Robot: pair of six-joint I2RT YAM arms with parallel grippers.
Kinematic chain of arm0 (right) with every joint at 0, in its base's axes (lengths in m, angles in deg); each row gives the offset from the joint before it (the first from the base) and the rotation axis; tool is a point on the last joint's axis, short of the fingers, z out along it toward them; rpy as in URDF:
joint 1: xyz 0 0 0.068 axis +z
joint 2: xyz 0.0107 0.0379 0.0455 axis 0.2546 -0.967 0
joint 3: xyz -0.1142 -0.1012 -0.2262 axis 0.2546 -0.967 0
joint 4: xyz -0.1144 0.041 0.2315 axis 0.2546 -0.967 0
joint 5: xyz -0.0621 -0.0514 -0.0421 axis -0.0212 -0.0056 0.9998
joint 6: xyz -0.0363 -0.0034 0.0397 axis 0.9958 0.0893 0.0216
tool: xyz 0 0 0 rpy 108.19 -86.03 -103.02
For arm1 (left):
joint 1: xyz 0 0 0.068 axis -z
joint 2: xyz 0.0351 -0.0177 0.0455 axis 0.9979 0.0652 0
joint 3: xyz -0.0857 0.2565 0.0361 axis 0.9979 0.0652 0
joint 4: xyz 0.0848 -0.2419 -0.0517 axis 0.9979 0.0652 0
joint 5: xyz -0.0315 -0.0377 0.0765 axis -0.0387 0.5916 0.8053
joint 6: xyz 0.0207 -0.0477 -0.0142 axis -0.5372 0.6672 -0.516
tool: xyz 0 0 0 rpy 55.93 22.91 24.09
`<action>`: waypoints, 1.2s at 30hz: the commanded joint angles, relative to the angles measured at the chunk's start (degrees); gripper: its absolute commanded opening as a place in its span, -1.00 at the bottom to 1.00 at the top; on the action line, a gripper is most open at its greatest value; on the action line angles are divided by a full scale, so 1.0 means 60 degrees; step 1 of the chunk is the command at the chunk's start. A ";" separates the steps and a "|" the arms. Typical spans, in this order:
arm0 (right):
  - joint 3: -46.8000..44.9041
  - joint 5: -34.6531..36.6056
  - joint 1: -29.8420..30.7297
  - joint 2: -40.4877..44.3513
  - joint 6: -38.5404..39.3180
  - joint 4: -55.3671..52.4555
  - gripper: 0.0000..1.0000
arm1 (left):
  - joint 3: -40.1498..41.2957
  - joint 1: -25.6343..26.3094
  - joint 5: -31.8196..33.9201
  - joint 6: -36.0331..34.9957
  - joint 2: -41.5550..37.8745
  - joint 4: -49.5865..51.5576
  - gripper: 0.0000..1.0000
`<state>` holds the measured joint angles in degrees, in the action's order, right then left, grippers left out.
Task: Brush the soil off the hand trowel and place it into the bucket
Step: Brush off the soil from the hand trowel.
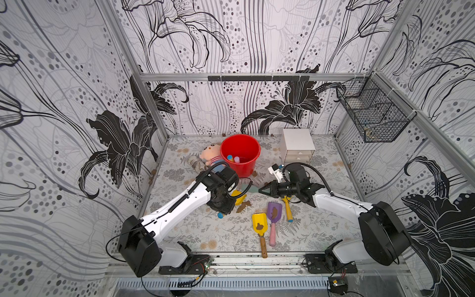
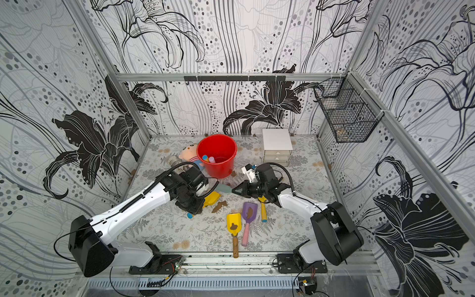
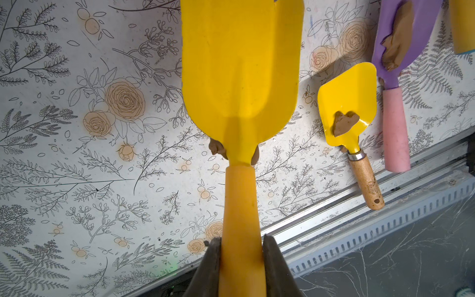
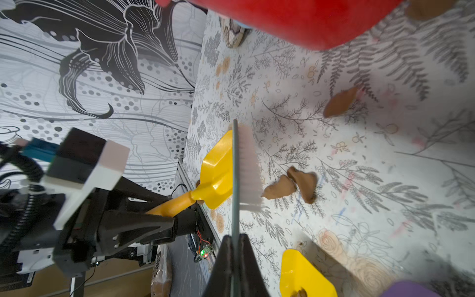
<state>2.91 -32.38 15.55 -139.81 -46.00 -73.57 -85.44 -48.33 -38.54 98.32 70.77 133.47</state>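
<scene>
My left gripper (image 3: 241,244) is shut on the orange-yellow handle of a yellow hand trowel (image 3: 241,64), held well above the mat; its blade face shows bare. My right gripper (image 4: 235,240) is shut on the thin grey handle of a white-bristled brush (image 4: 248,167), whose bristles lie beside the trowel blade (image 4: 216,174). Brown soil clumps (image 4: 303,185) lie on the mat just past the brush, and in both top views the soil (image 1: 243,205) sits by the blade (image 1: 240,196). The red bucket (image 1: 244,169) stands behind both grippers, with a few small things inside.
Three more trowels lie near the front: a yellow one with a wooden handle (image 1: 260,226), a purple one with a pink handle (image 1: 273,213), both carrying soil, and one under my right arm (image 1: 288,210). A plush toy (image 1: 210,154) and white drawer box (image 1: 298,146) flank the bucket.
</scene>
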 commanded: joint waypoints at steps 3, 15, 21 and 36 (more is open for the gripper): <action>-0.0218 0.0086 0.0478 0.0579 -0.0204 0.0216 -1.00 | -0.0091 0.0029 -0.0023 -0.0152 -0.0013 -0.0166 -1.00; 0.0018 -0.0295 0.0616 -0.0643 -0.0312 0.0885 -1.00 | 0.0073 0.0037 -0.0253 -0.0080 -0.0288 -0.0392 -1.00; -0.0390 -0.0337 0.0206 0.0159 -0.0764 0.1145 -1.00 | 0.0177 0.0033 -0.0266 -0.0073 -0.0303 -0.0586 -1.00; -0.0540 -0.0715 0.0181 -0.0849 -0.1413 0.2441 -1.00 | 0.0352 0.0024 -0.0413 0.0173 -0.0667 -0.1107 -1.00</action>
<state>0.48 -35.04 20.12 -145.36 -55.18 -59.47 -83.75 -48.33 -40.16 98.91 68.86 129.16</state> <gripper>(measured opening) 0.070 0.253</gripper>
